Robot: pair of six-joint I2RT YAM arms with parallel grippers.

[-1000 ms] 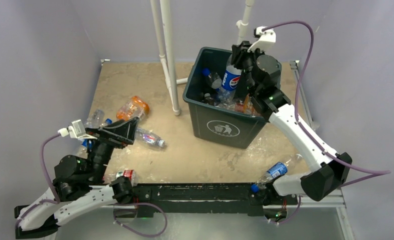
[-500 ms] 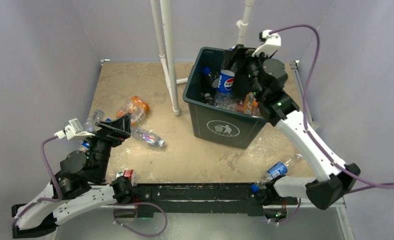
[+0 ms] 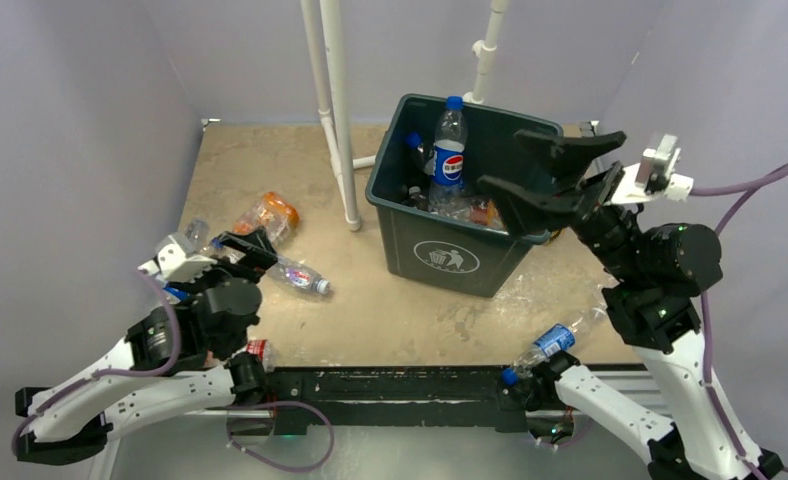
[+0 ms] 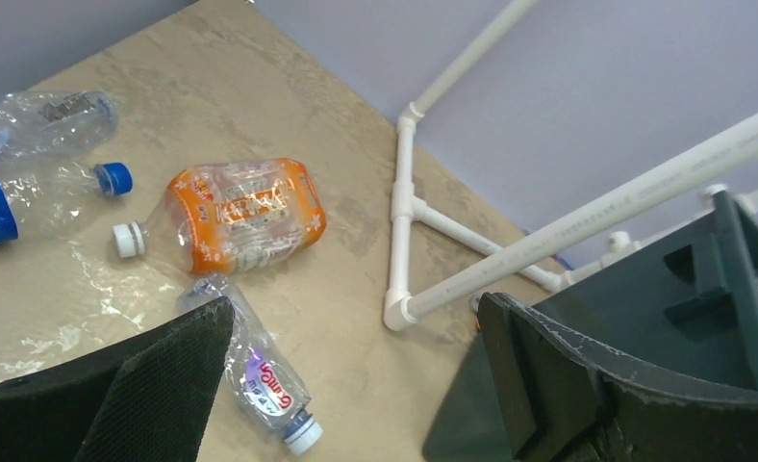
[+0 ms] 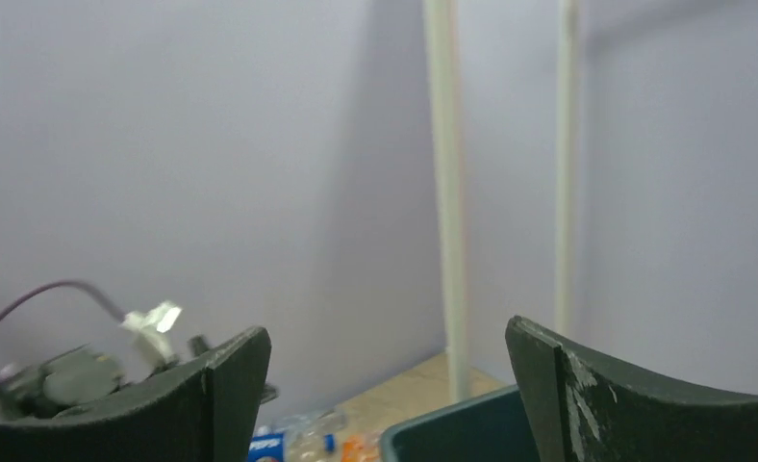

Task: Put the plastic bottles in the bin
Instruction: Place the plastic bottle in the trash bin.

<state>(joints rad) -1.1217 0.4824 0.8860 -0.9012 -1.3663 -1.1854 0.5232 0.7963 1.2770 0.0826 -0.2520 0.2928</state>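
dark green-grey plastic, the bin [image 3: 448, 258] stands on the far right part of the tan surface [image 3: 390, 310], with its white trash symbol facing the arms. several bottles lie inside it, and one pepsi bottle [image 3: 449, 150] with a blue cap stands upright among them toward the back. the right hand [image 3: 500, 157] hangs above the bin's right rim, its jaws spread wide with nothing between them. the left hand [image 4: 356, 318] is well above the left side of the surface, also wide open and empty. ahead of it lies an orange-label bottle [image 4: 245, 212] with a white cap. just beside that, nearer the hand, lies a small clear bottle [image 4: 265, 375] with a red and purple label. further left lie a blue-label bottle [image 4: 19, 197] with a blue cap and a crushed clear bottle [image 4: 53, 114]. a red-label bottle [image 3: 257, 349] lies at the near edge by the left arm's base. a second blue-label bottle [image 3: 552, 340] lies at the near edge by the right arm's base. a white pipe frame [image 4: 402, 207] stands between the orange-label bottle and the bin.
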